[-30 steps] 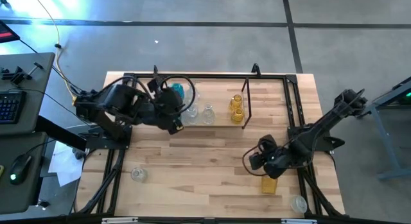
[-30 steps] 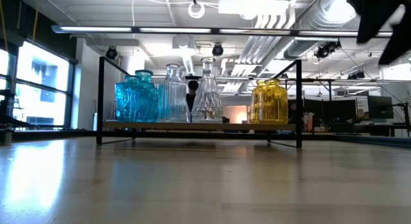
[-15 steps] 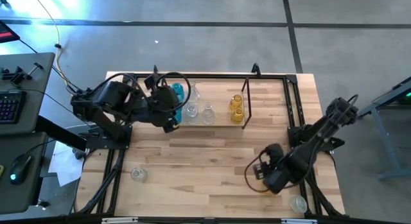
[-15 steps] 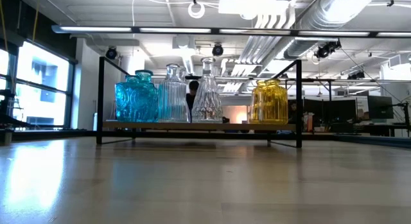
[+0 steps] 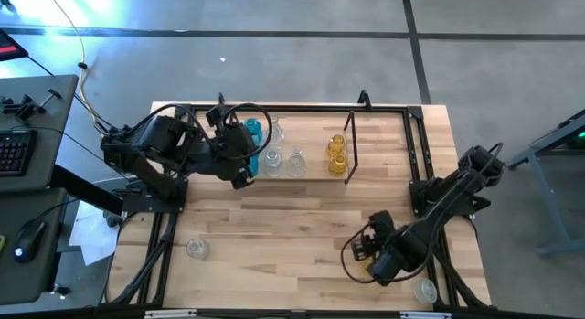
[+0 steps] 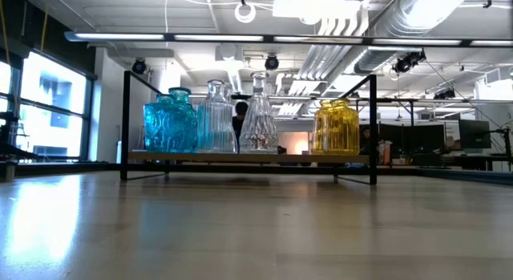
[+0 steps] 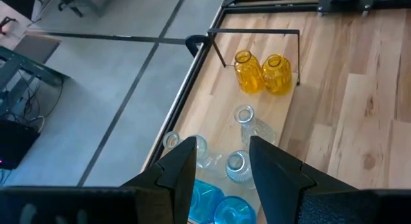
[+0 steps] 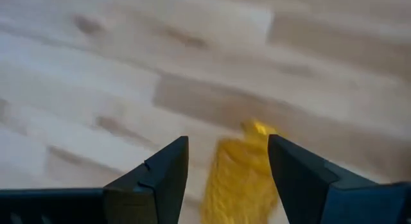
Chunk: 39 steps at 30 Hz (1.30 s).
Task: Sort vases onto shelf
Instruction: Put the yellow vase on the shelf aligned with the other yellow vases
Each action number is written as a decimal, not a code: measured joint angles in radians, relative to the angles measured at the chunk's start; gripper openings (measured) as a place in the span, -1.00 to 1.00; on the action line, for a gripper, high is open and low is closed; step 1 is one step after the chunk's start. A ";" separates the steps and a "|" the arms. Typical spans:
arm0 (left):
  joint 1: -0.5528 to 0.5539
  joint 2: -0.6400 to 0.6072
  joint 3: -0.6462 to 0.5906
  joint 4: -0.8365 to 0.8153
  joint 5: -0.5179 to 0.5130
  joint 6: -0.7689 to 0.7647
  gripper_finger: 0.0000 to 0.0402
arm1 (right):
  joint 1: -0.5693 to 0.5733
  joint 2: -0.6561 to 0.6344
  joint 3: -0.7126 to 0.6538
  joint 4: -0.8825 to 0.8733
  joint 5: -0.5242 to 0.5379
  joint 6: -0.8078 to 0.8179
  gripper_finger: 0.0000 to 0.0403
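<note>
one ribbed amber-yellow vase (image 8: 241,179) below the parted, empty fingers of the right end effector (image 8: 228,179)

On the black-rod shelf (image 6: 248,157), from its left post: two turquoise embossed vases (image 6: 170,124), clear ribbed vases (image 6: 215,119), then two amber-yellow ribbed vases (image 6: 337,127). Its floor is pale wood.

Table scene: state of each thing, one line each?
Black wire shelf: holds blue, clear, yellow glass vases, upright.
Yellow glass vase off the shelf: on the table, below the right hand's fingers, not gripped.
Right hand: open.
Left hand: open, empty, above the shelf.
</note>
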 joint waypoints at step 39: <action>0.024 -0.002 0.000 0.000 0.032 0.059 -0.32 | -0.083 -0.008 -0.193 0.181 -0.207 0.086 0.61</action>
